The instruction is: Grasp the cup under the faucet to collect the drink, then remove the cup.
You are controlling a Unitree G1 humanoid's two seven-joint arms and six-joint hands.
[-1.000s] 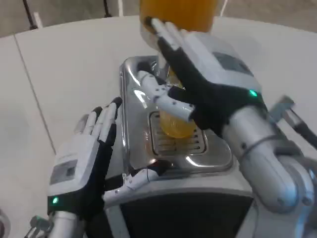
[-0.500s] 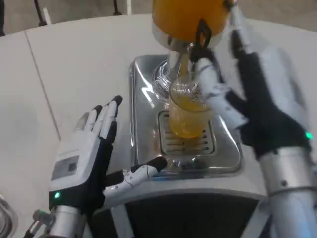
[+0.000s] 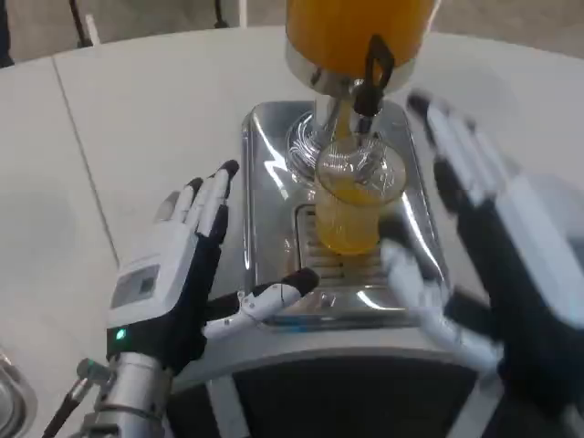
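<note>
A clear cup (image 3: 351,203) about half full of orange drink stands on the grille of the steel drip tray (image 3: 274,182), right under the black faucet lever (image 3: 372,71) of the orange juice dispenser (image 3: 351,27). My left hand (image 3: 182,274) is open to the left of the tray, fingers spread, thumb reaching over the tray's front edge. My right hand (image 3: 511,265) is open to the right of the cup, blurred, fingers spread and apart from the cup.
A dark space shows below the near edge of the white table (image 3: 137,119). A round metal rim (image 3: 11,397) shows at the lower left corner.
My right hand has let go of the faucet lever and dropped back to the right and toward me. The cup holds more drink than one second ago. My left hand stays open.
</note>
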